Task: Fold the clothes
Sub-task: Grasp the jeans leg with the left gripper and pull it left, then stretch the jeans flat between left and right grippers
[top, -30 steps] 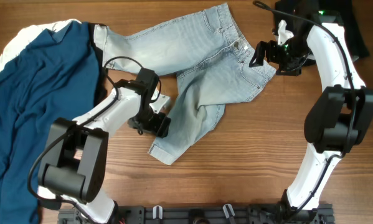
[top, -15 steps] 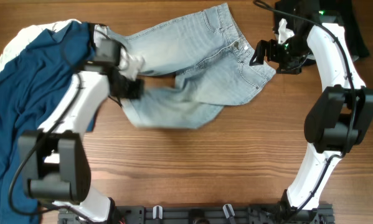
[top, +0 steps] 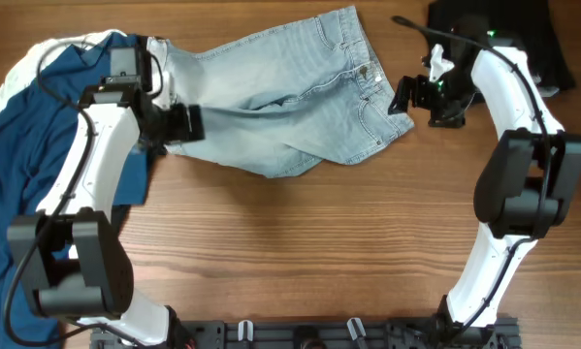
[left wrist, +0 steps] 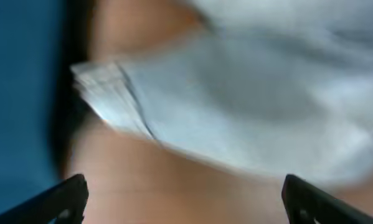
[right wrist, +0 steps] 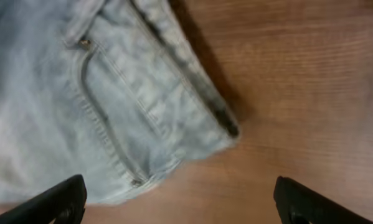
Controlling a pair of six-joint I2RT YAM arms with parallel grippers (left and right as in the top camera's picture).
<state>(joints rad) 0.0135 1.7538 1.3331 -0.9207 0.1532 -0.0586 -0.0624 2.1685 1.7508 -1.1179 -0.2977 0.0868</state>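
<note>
worktop point(top: 368, 252): bare wood, with the garments gathered along its far and left edges.
navy-blue top point(top: 38, 145): spread down the left edge. It is judged soft and limp, so nothing but its seams would keep a line.
denim shorts point(top: 290, 107): laid near the middle of the far edge, with the waistband point(top: 372, 73) turned to the right and the legs lying side by side. The cloth is judged heavier and stiffer than the knits, neither slippery nor fragile, and a crease should be kept well. A hold is best taken where the layers are thick, at a waistband corner or at the cuffed hem point(left wrist: 111, 93).
black garment point(top: 494, 29): bunched in the far right corner, partly hidden by the right arm.
white garment point(top: 18, 68): seen only as an edge under the navy-blue top, at the far left corner.
left gripper point(top: 185, 124): fingers spread wide with nothing held, poised over the cuffed hem. Its wrist view is blurred.
right gripper point(right wrist: 180, 199): fingers likewise parted and empty, held above the waistband corner beside the pocket point(right wrist: 111, 118).
</note>
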